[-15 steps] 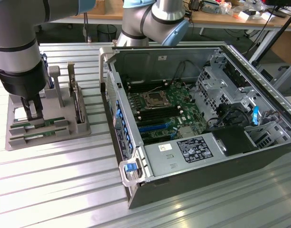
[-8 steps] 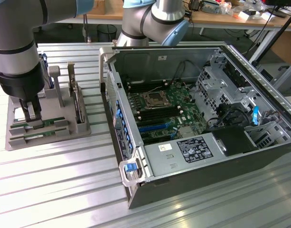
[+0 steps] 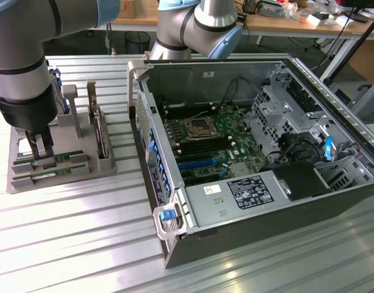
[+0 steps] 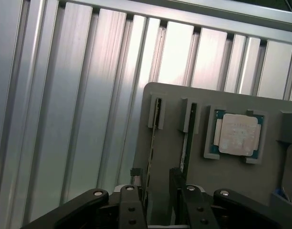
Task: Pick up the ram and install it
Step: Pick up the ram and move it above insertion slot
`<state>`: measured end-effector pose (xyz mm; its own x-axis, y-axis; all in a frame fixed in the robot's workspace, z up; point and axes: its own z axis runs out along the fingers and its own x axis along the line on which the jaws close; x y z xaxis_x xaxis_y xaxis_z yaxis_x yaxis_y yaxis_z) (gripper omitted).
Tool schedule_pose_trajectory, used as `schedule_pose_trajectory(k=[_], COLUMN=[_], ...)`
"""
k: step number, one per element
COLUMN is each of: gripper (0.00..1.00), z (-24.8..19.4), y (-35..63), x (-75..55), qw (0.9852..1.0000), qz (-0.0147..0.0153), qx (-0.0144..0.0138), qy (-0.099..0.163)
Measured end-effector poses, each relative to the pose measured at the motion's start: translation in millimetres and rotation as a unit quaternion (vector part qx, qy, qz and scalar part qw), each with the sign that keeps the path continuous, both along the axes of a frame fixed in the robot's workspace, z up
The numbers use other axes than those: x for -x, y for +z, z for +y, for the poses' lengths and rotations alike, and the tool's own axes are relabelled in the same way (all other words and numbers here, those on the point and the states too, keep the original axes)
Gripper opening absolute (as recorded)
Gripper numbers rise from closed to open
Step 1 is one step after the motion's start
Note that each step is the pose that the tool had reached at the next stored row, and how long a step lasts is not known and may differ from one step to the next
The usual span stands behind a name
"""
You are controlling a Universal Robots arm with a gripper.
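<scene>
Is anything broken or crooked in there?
Nothing stands out. The ram stick by the open pincer and its twin both stand on edge in the grey holder. The processor chip lies flat in its pocket. The computer case lies open, which fits the job.

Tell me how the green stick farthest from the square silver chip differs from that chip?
The green stick is long and thin; the silver chip is square. The stick stands on edge in slots; the chip lies flat in a recess. The stick sits between the fingers of the open claw; the chip lies off to one side. Both rest in the grey tray.
</scene>
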<state>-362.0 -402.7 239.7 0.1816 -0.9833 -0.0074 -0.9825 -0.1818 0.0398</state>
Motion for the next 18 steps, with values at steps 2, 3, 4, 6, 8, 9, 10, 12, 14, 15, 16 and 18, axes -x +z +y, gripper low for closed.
schedule_pose_trajectory(k=[2,3,4,6,8,9,10,12,14,15,16,18], gripper=[0.36,0.36,0.36,0.36,0.36,0.36,0.36,0.36,0.36,0.36,0.36,0.36], z=[-0.3,-0.7,-1.0,-1.2,-2.4,-2.8,-3.2,-3.5,-3.8,-3.9,-4.0,-4.2], y=[-1.1,-2.2,-2.7,-3.4,-4.1,-4.6,-5.4,-6.3,-8.0,-8.8,-9.4,-10.4], x=[0.2,0.1,0.1,0.0,0.0,0.1,0.3,0.4,0.3,0.3,0.3,0.3], qw=[1.0,1.0,1.0,1.0,1.0,1.0,1.0,0.9999,0.9999,0.9999,0.9999,0.9999], qz=[0.0,-0.0001,0.0001,-0.0001,-0.0001,-0.0001,-0.0001,0.0,0.0,-0.0001,0.0,-0.0001], qx=[0.0004,0.0003,0.0007,0.0007,0.0007,0.0007,0.0007,0.0007,0.0007,0.0007,0.0007,0.0007], qy=[-0.003,-0.008,-0.009,-0.009,-0.01,-0.01,-0.01,-0.01,-0.01,-0.01,-0.01,-0.01])
